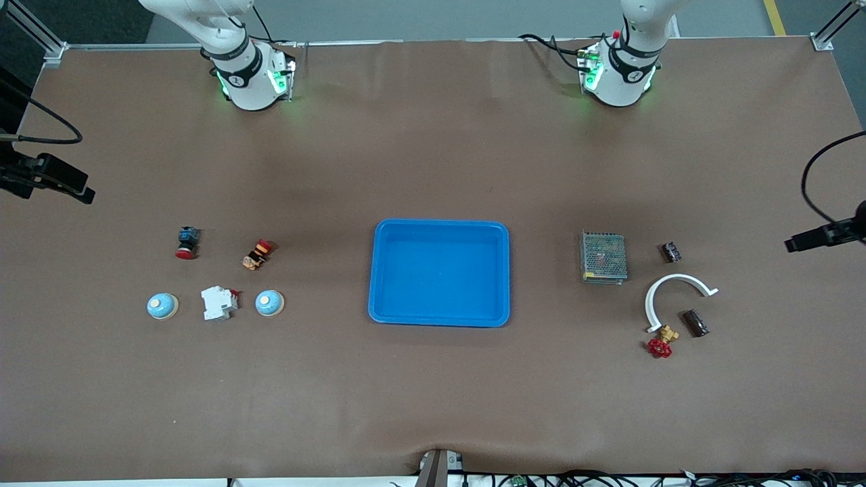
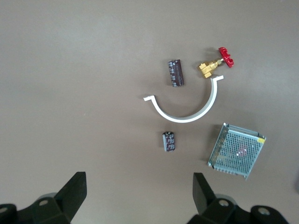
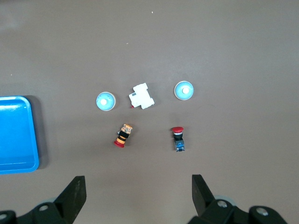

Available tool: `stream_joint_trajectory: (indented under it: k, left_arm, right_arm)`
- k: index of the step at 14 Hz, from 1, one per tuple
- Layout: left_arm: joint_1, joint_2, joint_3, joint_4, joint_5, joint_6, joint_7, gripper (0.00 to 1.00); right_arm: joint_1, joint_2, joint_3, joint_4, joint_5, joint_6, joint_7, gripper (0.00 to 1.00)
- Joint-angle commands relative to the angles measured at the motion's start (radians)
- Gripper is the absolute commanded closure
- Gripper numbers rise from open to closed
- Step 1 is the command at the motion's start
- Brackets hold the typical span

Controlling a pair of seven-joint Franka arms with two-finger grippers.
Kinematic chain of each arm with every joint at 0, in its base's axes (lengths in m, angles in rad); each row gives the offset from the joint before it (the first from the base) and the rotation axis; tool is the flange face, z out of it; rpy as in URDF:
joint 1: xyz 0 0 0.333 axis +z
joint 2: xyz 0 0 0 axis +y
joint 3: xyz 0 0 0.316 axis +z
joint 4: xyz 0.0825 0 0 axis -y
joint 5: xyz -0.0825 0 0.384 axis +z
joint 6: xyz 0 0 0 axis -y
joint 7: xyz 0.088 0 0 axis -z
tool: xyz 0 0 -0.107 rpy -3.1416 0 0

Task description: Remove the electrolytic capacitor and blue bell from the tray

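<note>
1. Tray (image 1: pixel 504 270) sits empty mid-table, between the two clusters of parts; nothing lies in it, so the removal looks already done or never needed.
2. Two blue bells (image 1: pixel 162 306) (image 1: pixel 269 303) rest on the mat toward the right arm's end, a white breaker (image 1: pixel 218 302) between them. Two dark capacitors (image 1: pixel 671 252) (image 1: pixel 695 322) lie toward the left arm's end, by the white curved clamp (image 1: pixel 676 291) and the mesh box (image 1: pixel 603 257).
3. Left gripper (image 2: pixel 138 198) hangs high over the capacitor cluster, fingers spread wide, holding nothing. Right gripper (image 3: pixel 138 198) hangs likewise over the bell cluster, wide and empty.
4. Best conduct now, in my judgement: confirm the tray is bare before any descent, and leave the outside parts alone rather than pick one by mistake.
5. Both grippers lie at the side edges of the front view, where the arms' bases also show; each wrist view cuts its fingers off at the frame edge. Capacitor markings are too small to read.
</note>
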Motion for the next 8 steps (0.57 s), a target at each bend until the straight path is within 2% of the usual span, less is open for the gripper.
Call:
stream_joint_trajectory:
  k: [1,3,4,5,6,7,8]
  left_arm:
    - [0.002,-0.016,-0.005,0.071,-0.012,-0.069,0.033,0.00]
    - [-0.005,-0.031,-0.003,0.071,-0.013,-0.071,0.033,0.00]
    - [-0.049,-0.034,0.007,0.073,-0.012,-0.075,0.033,0.00]
    - [-0.148,-0.050,0.094,0.074,-0.012,-0.089,0.032,0.00]
    - [-0.264,-0.066,0.219,0.074,-0.027,-0.094,0.033,0.00]
    - [-0.341,-0.070,0.295,0.074,-0.062,-0.094,0.029,0.00]
    - [-0.383,-0.070,0.335,0.076,-0.102,-0.094,0.024,0.00]
  right_arm:
    - [-0.002,-0.020,0.004,-0.022,-0.014,0.015,0.002,0.00]
    - [-0.002,-0.020,0.002,-0.025,-0.012,0.017,0.003,0.00]
    - [-0.003,-0.020,0.004,-0.027,-0.012,0.022,0.003,0.00]
    - [-0.003,-0.020,0.004,-0.029,-0.012,0.022,0.003,0.00]
    - [-0.005,-0.022,0.002,-0.035,-0.012,0.023,0.003,0.00]
    - [-0.008,-0.022,0.002,-0.036,-0.012,0.023,0.003,0.00]
    - [-0.008,-0.022,0.002,-0.036,-0.012,0.022,0.003,0.00]
